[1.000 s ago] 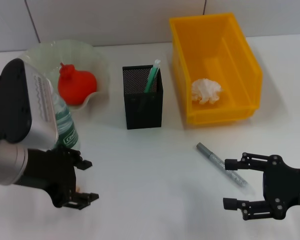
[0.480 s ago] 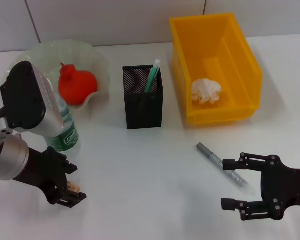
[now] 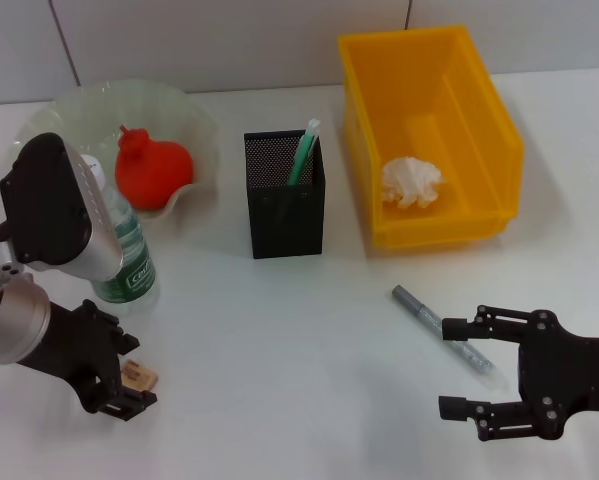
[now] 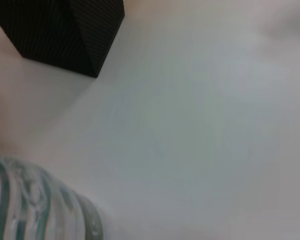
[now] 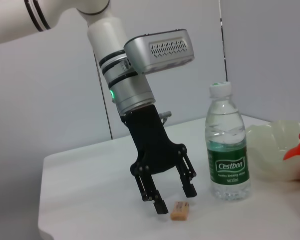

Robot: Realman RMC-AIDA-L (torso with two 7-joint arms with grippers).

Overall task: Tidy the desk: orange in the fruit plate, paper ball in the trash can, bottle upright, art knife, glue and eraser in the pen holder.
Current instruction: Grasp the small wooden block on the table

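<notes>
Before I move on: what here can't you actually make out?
- Eraser: head view, partly behind the left gripper.
- Pen holder: the mesh wall hides most of its contents; only a green stick shows.
- Left wrist view: blurred; only the bottle and pen holder corner show.

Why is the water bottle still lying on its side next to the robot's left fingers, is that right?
Not quite. The water bottle is standing upright, cap on top, as the right wrist view shows. It does stand next to the left gripper, whose open fingers hang over the small eraser on the table.
</notes>
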